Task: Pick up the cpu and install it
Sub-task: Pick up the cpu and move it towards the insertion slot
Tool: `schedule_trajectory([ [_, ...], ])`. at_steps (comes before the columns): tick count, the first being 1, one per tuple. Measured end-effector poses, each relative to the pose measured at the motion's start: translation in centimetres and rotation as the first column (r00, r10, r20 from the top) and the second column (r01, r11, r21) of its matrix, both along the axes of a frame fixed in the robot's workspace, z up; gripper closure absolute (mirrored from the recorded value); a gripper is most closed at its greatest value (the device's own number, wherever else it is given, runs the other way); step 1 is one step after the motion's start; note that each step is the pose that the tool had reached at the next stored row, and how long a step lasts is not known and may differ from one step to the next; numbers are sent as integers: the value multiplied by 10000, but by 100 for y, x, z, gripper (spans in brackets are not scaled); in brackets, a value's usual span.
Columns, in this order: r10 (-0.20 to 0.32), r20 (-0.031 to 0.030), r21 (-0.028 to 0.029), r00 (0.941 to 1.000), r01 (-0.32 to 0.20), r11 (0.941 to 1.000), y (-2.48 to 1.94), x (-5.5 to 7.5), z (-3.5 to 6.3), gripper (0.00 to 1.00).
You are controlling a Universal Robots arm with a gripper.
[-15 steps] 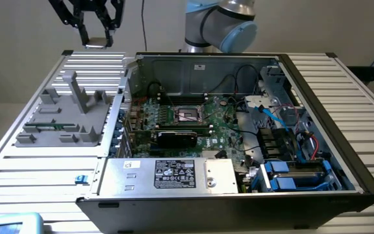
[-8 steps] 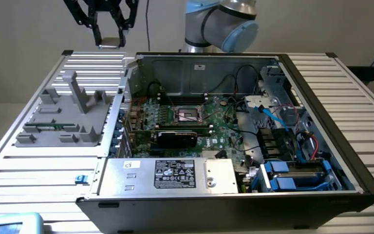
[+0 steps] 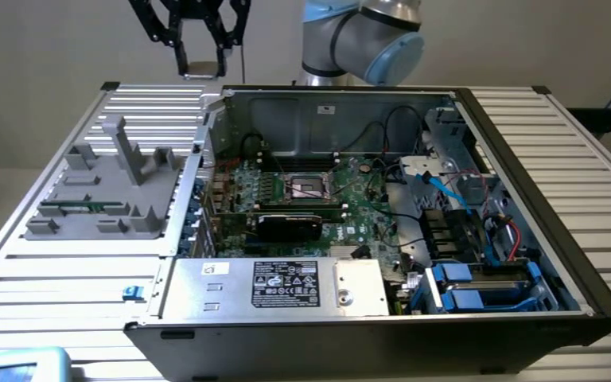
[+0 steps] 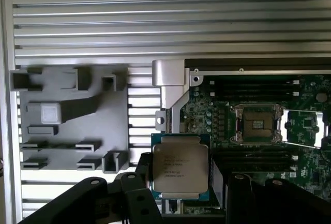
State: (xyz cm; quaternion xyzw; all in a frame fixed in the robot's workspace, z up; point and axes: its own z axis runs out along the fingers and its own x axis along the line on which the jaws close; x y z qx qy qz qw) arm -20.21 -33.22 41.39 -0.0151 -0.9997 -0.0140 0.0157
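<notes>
Gripper [image 3: 201, 65] hangs high, jaws clamping the cpu [image 4: 180, 169].

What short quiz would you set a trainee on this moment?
1. True or false: the chip sits in the socket.
2. What does the pincer hold? A nothing; B the chip; C a cable.
3. Fill in: in the exterior view, the grey holder lies on the computer case's ___ side.
Key: 1 false; 2 B; 3 left.
</notes>
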Motion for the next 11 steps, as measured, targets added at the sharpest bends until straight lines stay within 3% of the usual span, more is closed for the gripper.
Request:
schedule_trajectory([
  [7,0,26,0,10000,0,10000,-1,246,-9,44],
  [11,0,72,0,10000,0,10000,-2,362,-17,44],
])
